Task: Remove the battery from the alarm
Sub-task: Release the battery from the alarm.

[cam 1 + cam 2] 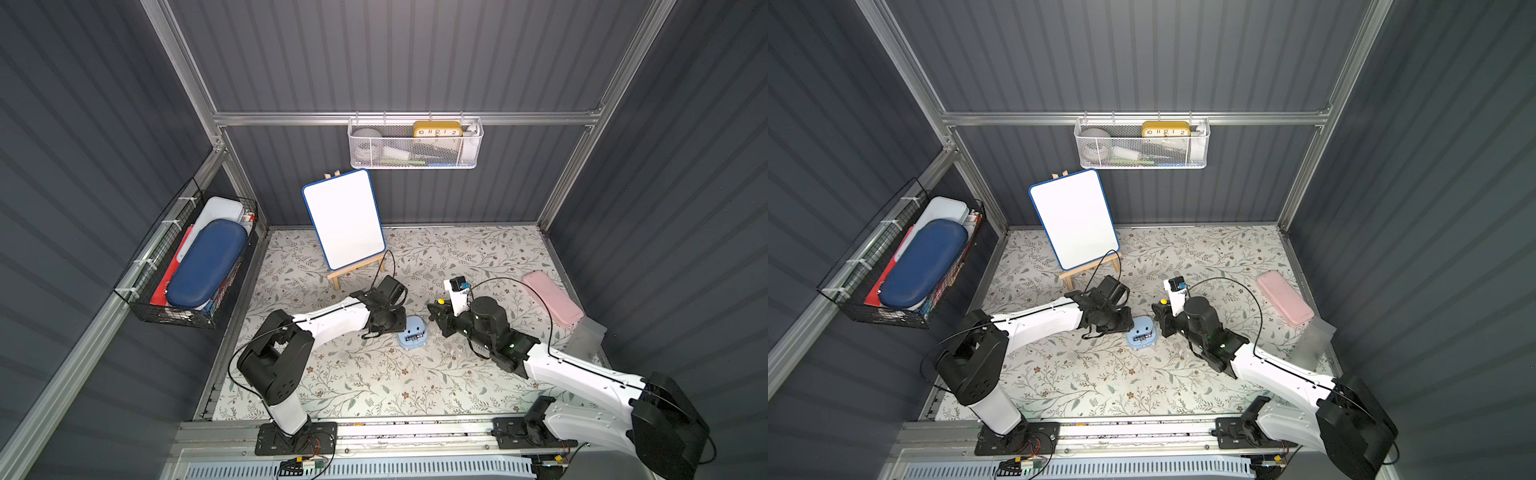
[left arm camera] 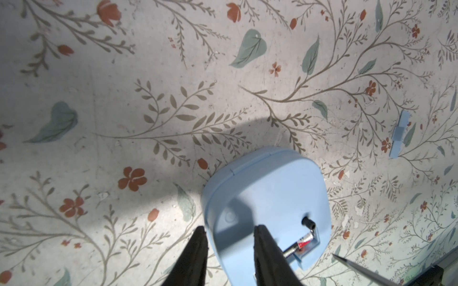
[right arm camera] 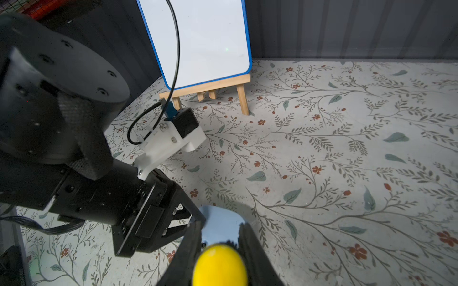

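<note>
The light-blue alarm (image 1: 411, 332) (image 1: 1142, 334) lies face down on the floral mat, its back up. Its battery slot is open and the battery (image 2: 301, 244) lies inside it, red and silver at one end. My left gripper (image 2: 230, 232) straddles the alarm's (image 2: 267, 193) edge and is part open, one finger at its side and the other on its back. My right gripper (image 3: 220, 226) is shut on a screwdriver with a yellow handle end (image 3: 220, 265) (image 1: 440, 301), just right of the alarm. The screwdriver's thin tip (image 2: 347, 263) points at the slot from close by, not touching.
A small light-blue flat piece (image 2: 400, 135) lies loose on the mat. A whiteboard on an easel (image 1: 343, 220) stands behind the arms. A pink case (image 1: 552, 297) and a clear bag (image 1: 588, 336) lie at right. Wall baskets hang at the back (image 1: 415, 145) and left (image 1: 195, 266).
</note>
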